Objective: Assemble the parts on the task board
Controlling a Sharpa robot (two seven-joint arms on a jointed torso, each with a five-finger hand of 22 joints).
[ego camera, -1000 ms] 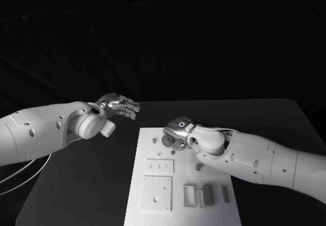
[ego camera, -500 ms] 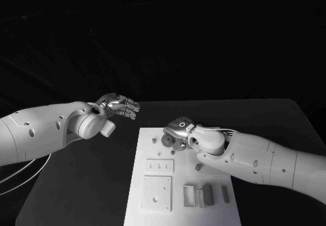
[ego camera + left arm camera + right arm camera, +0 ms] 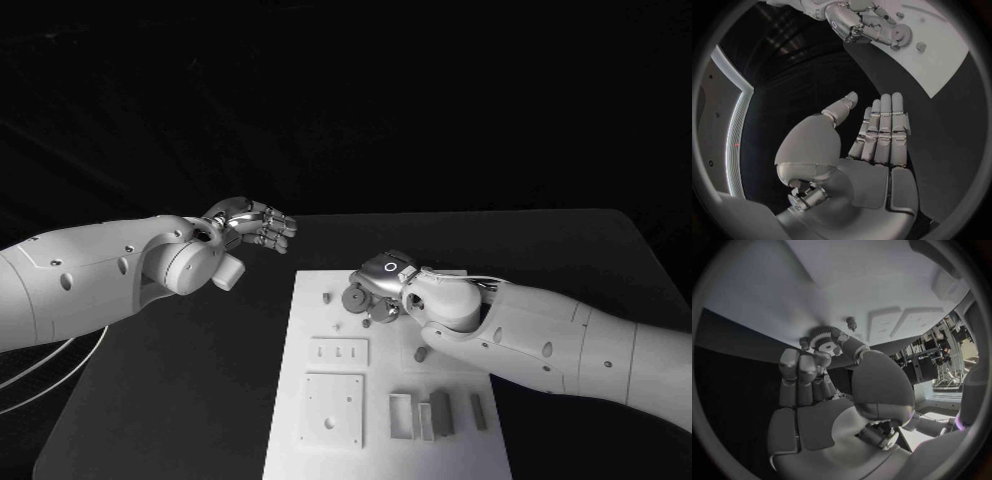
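The white task board (image 3: 320, 322) lies in the middle of the black table. At its far end my right hand (image 3: 381, 284) reaches down and pinches a dark gear (image 3: 381, 313) against the board. In the right wrist view the thumb and fingertips (image 3: 821, 358) close round that gear (image 3: 824, 334), with a small peg (image 3: 851, 322) standing just beyond it on the board (image 3: 879, 280). My left hand (image 3: 254, 224) hovers left of the board's far corner, flat and holding nothing. Its wrist view shows its fingers (image 3: 882, 131) straight and together, with the right hand (image 3: 856, 24) and gear (image 3: 901, 35) beyond.
A small grey part (image 3: 421, 353) lies mid-board beside my right forearm. Two white square plates (image 3: 339, 352) (image 3: 332, 408) sit on the board's left half. Upright grey blocks (image 3: 430, 414) stand at its near right. A short peg (image 3: 327, 297) stands left of the gear.
My right hand has shifted slightly to the right, while the gear has stayed nearly in place. The left hand has not moved.
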